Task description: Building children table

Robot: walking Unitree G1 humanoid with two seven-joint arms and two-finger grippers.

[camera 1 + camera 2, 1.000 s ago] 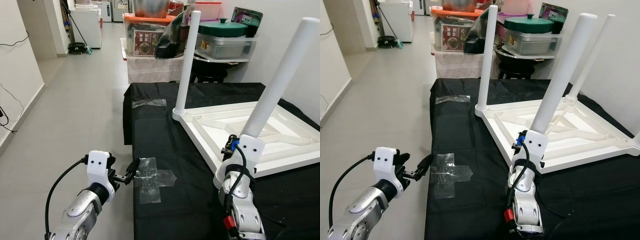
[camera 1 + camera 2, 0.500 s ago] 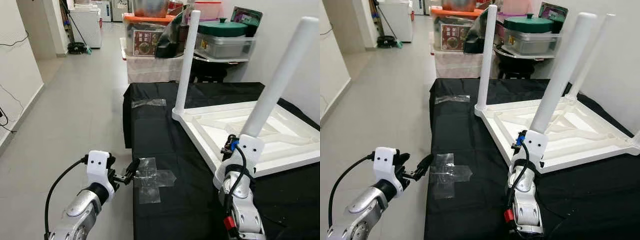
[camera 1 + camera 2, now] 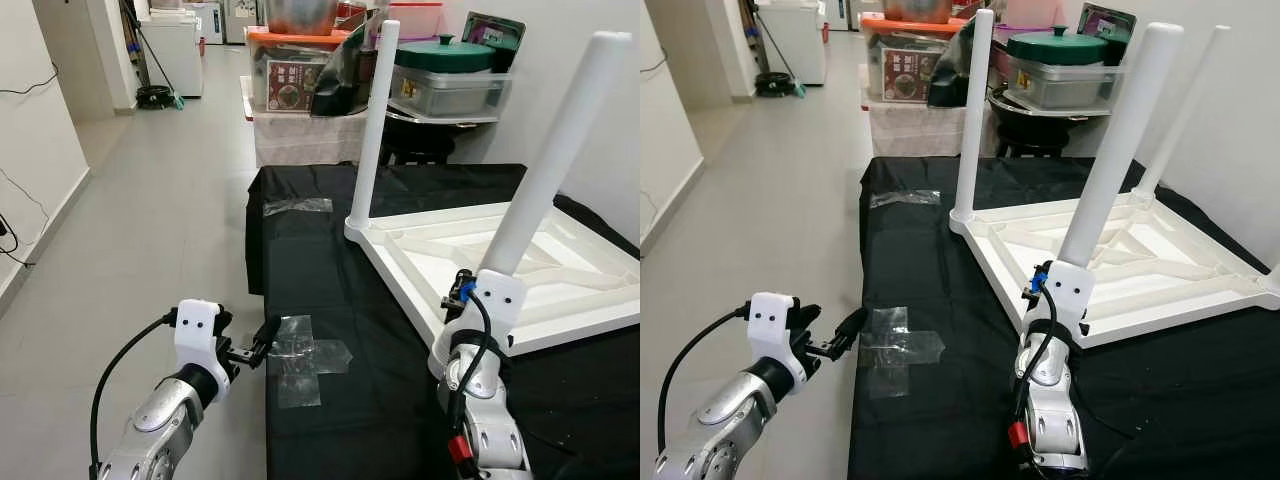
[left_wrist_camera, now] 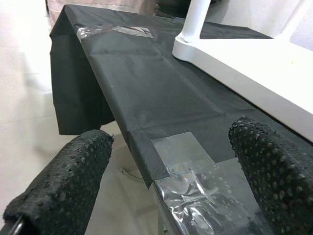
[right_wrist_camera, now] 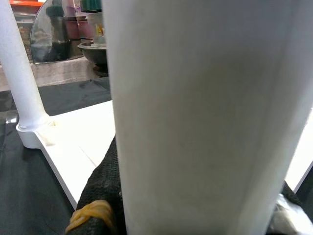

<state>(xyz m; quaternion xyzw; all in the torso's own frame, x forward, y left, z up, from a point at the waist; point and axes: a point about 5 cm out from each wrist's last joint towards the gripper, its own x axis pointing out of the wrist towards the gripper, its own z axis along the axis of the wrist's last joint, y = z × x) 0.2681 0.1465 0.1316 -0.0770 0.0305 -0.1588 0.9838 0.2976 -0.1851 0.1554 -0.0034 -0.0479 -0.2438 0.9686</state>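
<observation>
A white children's table (image 3: pixel 560 285) lies upside down on a black cloth (image 3: pixel 320 270). Its legs point up. One stands at the far left corner (image 3: pixel 375 120), another at the back right (image 3: pixel 1180 110). My right gripper (image 5: pixel 195 215) is shut on the base of the near leg (image 3: pixel 555 160), which leans slightly right; black fingers (image 5: pixel 105 196) press against its sides. My left gripper (image 3: pixel 262 340) hangs open at the cloth's left edge, beside a patch of clear tape (image 3: pixel 300 352). In the left wrist view its fingers (image 4: pixel 73 171) straddle the taped edge (image 4: pixel 195 181) without touching it.
Another strip of clear tape (image 3: pixel 298 206) sits near the cloth's far left corner. Behind the table stand stacked boxes (image 3: pixel 295 70) and a pot with a green lid (image 3: pixel 447 55). Grey floor (image 3: pixel 150 200) stretches to the left; a white wall rises on the right.
The top of the near leg has tipped a little to the left, standing straighter in my right gripper. The left arm has stayed put.
</observation>
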